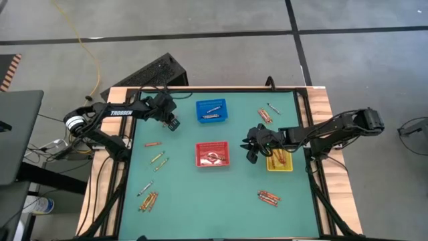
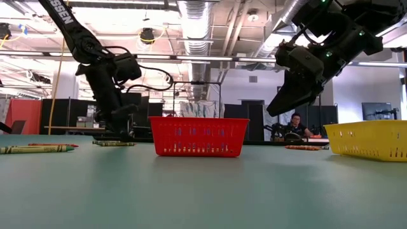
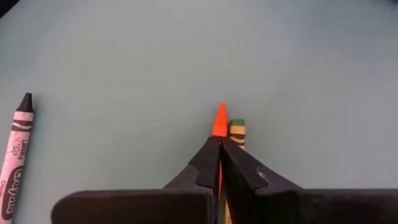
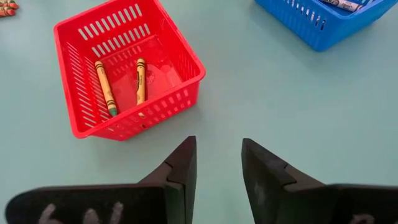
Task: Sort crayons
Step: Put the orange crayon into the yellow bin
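My left gripper [image 3: 219, 142] is at the table's far left [image 1: 172, 124] and is shut on nothing, just over an orange crayon [image 3: 220, 121]. A second crayon with a green and yellow wrapper [image 3: 237, 129] lies on the mat right beside it. A white-wrapped crayon with a black tip [image 3: 17, 152] lies apart from them. My right gripper [image 4: 219, 146] hangs open above the mat [image 1: 250, 147], between the red basket [image 1: 212, 154] and the yellow basket [image 1: 279, 162]. The red basket [image 4: 124, 68] holds two crayons. The orange crayon lies beneath my left gripper's two closed fingers, which come slanting down from above. Only the crayon's pointed tip [image 3: 220, 118] sticks out past the fingertips, and the fingers hide the rest. The crayon is on the mat.
A blue basket [image 1: 211, 110] with crayons stands at the far middle. Loose crayons lie on the left side [image 1: 158, 158], near the front left [image 1: 148, 200], at the front right [image 1: 269, 197] and at the far right [image 1: 265, 115]. A wooden rim [image 1: 328, 167] borders the green mat.
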Robot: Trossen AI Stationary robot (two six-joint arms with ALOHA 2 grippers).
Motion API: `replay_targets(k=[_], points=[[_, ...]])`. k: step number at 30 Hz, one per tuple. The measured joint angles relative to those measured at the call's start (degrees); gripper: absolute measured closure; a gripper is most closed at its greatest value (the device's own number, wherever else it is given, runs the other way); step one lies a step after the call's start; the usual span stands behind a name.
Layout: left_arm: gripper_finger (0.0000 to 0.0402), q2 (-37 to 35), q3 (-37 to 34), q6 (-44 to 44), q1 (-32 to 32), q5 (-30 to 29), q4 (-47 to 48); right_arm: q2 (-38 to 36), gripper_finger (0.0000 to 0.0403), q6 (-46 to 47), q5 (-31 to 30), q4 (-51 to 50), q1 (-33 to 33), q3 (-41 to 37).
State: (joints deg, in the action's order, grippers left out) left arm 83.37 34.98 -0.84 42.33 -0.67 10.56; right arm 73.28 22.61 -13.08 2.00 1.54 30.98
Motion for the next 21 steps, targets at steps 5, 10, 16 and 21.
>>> replay_targets(k=[5,10,16,21], points=[[0.0400,0.00,-0.02,0.26,-0.06,0.49,4.00,0.00,0.0282,0.00,-0.07,0.07,0.00,0.00],[0.0397,-0.15,0.15,-1.08,-0.86,0.00,8.52,0.00,0.0282,0.74,-0.08,0.07,0.00,0.00],[0.0362,0.00,-0.03,-1.74,-2.05,-0.14,10.54,0.00,0.0282,0.92,-0.09,0.07,0.00,0.00],[0.0322,0.02,0.00,-2.61,-2.15,-0.24,11.14,0.00,0.0282,0.92,-0.11,0.07,0.00,0.00]])
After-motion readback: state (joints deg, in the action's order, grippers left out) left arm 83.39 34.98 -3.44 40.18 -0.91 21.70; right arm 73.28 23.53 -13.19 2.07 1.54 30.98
